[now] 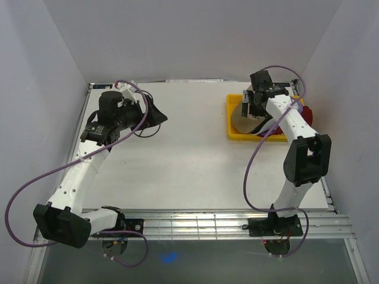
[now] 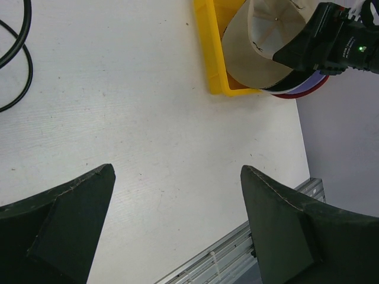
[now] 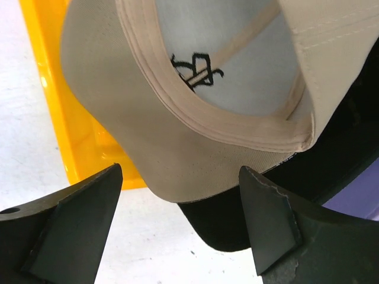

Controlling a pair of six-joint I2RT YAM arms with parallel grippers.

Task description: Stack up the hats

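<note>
The hats lie stacked in a yellow tray [image 1: 232,118] at the back right. A tan cap [image 3: 148,136] lies upside down on top, also seen in the left wrist view [image 2: 254,59]. Under it show a black brim [image 3: 237,225], a purple edge [image 3: 358,201] and a red edge [image 1: 310,112]. The white cap shows a thin edge between the black and the purple. My right gripper [image 3: 180,213] is open and empty just above the tan brim's edge; in the top view [image 1: 251,107] it hangs over the tray. My left gripper [image 2: 177,207] is open and empty over bare table at the back left [image 1: 159,121].
The yellow tray's near wall [image 2: 210,53] stands by the table's right edge. A black cable [image 2: 18,65] loops on the table near the left arm. A metal rail [image 1: 207,222] runs along the table's front edge. White walls close in three sides.
</note>
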